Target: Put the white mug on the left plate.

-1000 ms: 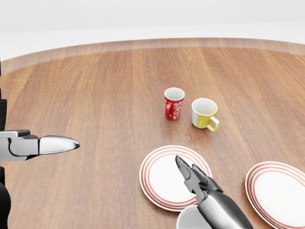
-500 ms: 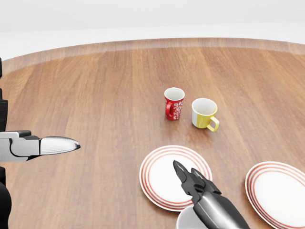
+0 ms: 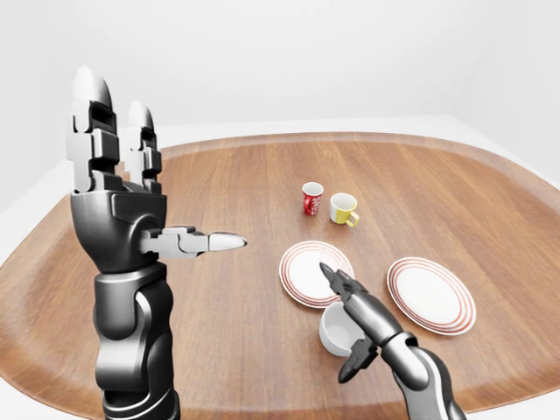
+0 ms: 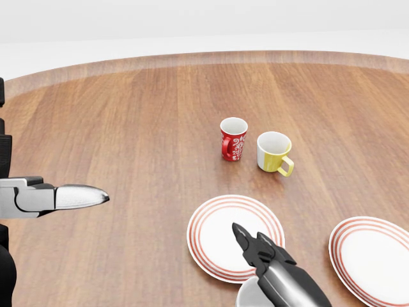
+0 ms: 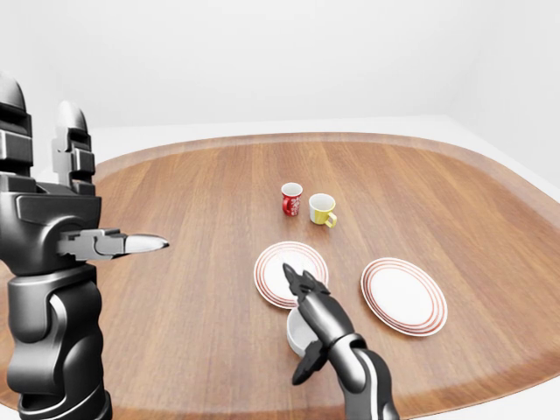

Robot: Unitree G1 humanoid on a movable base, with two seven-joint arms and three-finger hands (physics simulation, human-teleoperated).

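Left-eye view: right hand (image 3: 350,319) open, fingers spread round the plain white mug (image 3: 335,330), just below the left round red-ringed plate (image 3: 306,273). Left hand (image 3: 122,206) open, held up, far left.

Head view: red patterned mug (image 4: 233,139) and yellow-white mug (image 4: 275,153) well above the right hand.

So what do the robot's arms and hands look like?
Both arms are dark, shiny grey metal, chunky and rounded. The left hand has three blocky, jointed fingers with smooth silver tips. The right hand is slimmer, with dark pointed fingers. No cables or markings show.
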